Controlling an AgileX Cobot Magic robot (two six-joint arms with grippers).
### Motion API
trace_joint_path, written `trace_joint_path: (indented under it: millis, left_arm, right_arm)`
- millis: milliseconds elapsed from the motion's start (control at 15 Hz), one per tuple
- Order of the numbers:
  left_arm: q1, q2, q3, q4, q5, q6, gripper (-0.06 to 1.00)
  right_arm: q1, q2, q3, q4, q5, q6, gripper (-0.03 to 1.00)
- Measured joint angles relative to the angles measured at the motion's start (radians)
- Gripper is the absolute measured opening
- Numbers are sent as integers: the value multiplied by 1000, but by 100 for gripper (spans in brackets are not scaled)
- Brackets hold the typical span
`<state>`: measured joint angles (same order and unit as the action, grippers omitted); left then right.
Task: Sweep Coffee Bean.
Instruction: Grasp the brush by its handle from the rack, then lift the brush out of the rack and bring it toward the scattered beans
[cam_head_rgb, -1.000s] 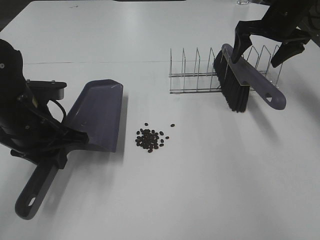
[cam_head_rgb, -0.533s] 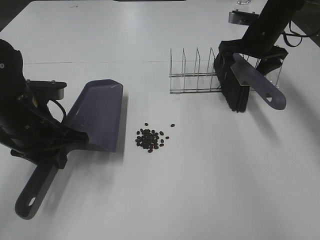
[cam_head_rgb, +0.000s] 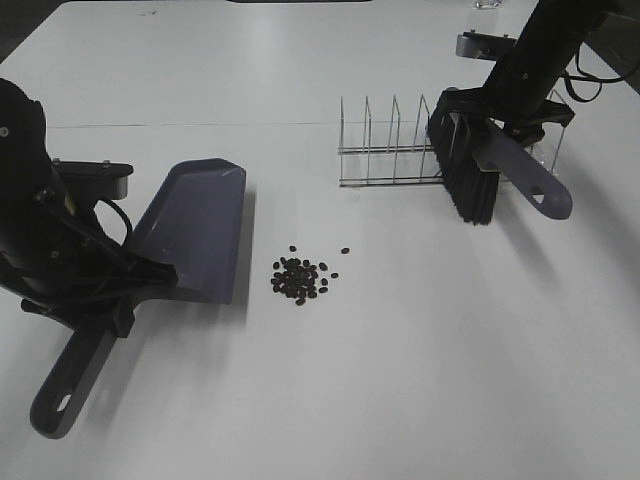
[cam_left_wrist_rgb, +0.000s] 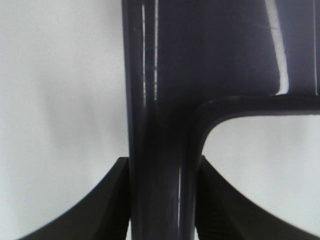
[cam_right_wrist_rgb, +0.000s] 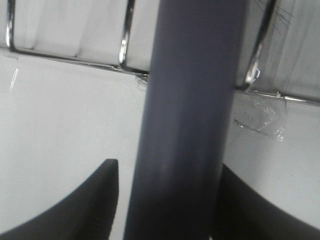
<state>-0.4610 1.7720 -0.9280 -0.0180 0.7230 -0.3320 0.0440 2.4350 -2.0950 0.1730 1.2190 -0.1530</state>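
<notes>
The coffee beans (cam_head_rgb: 299, 280) lie in a small pile on the white table, just right of the purple-grey dustpan (cam_head_rgb: 195, 230). My left gripper (cam_head_rgb: 100, 300) is shut on the dustpan's handle (cam_left_wrist_rgb: 160, 125), with a finger pressed on each side in the left wrist view (cam_left_wrist_rgb: 162, 200). The brush (cam_head_rgb: 470, 180), with black bristles and a purple-grey handle, leans on the wire rack (cam_head_rgb: 390, 150) at the far right. My right gripper (cam_head_rgb: 510, 125) straddles the brush handle (cam_right_wrist_rgb: 190, 100). In the right wrist view (cam_right_wrist_rgb: 167, 200) a thin gap shows beside one finger.
The white table (cam_head_rgb: 400, 380) stretches around the pile. The chrome rack's wires (cam_right_wrist_rgb: 125, 50) stand right behind the brush handle. A bit of clear tape sticks at the rack's foot (cam_right_wrist_rgb: 260, 117). The table's far right edge is close to the right arm.
My right gripper came down from above the brush and now sits around its handle, its fingers closer together. The left arm, dustpan and beans have not moved.
</notes>
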Motion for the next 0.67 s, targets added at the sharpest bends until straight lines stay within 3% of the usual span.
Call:
trace_joint_path:
  millis: [200,667]
  left_arm:
    - [0,0,0,0,0,0,32]
    - [0,0,0,1,2,0,32]
  right_arm:
    - [-1,0,0,-8,1,3,32]
    - [-1,-5,0,-4,1,70,32]
